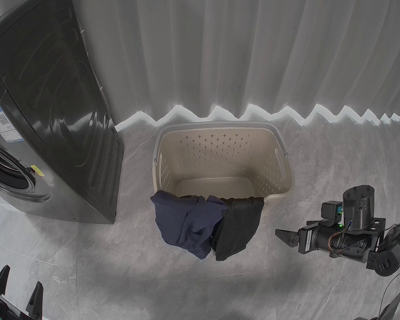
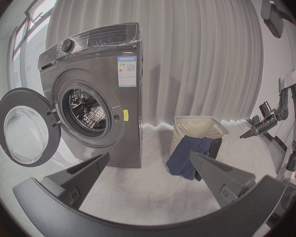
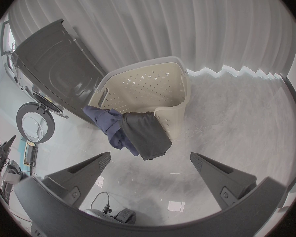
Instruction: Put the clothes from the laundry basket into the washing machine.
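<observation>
A beige laundry basket (image 1: 278, 156) stands on the floor by the curtain. Two garments hang over its near rim: a navy one (image 1: 184, 221) and a dark grey one (image 1: 240, 227), both trailing onto the floor. To the left stands the grey washing machine (image 1: 53, 112), its round door (image 2: 26, 125) swung open and the drum (image 2: 87, 111) showing. My right gripper (image 1: 285, 238) is open, low and to the right of the basket, pointing at the clothes (image 3: 146, 134). At the near left my left gripper (image 1: 21, 281) is open and faces the machine.
A white curtain (image 1: 235, 45) runs along the back. The grey stone floor (image 1: 120, 267) is bare between me, the basket and the machine. A cable and small gear (image 3: 118, 214) lie on the floor under my right arm.
</observation>
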`<state>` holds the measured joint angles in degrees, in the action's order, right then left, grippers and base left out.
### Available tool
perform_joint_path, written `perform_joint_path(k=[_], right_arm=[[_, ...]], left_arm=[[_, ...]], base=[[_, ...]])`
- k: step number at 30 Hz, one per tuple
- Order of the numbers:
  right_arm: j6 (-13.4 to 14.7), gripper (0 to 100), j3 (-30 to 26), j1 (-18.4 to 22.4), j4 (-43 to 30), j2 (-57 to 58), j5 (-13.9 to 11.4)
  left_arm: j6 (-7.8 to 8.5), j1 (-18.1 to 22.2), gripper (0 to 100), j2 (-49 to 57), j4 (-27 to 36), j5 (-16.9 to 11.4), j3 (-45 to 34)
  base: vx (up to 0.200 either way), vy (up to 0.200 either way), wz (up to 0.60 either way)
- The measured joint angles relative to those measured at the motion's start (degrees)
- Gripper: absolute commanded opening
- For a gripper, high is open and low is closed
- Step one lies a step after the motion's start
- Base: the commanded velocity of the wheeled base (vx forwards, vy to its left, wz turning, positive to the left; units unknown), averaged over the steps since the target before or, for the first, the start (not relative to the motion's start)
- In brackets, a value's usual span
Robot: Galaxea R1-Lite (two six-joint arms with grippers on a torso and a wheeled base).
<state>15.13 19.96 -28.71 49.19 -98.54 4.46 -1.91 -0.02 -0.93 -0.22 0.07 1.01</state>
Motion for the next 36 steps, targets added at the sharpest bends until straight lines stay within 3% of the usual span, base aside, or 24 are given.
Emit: perform_joint_path(k=[18,27,36], right_arm=[[1.2,100,5.2,-7.2,9.5,-15.6,1.8],[1.8,100,10.6,-8.5,14.1,-24.2,5.2],[1.8,100,15.8,-8.5,14.8,-30.2,5.8]], left_arm=[[-0.27,0.0,100,0.0,0.0,0.0,0.0],[-0.27,0.0,100,0.0,0.0,0.0,0.0],[-0.27,0.0,100,0.0,0.0,0.0,0.0]], base=[[0.0,0.0,0.0],[0.0,0.0,0.0],[0.0,0.0,0.0]])
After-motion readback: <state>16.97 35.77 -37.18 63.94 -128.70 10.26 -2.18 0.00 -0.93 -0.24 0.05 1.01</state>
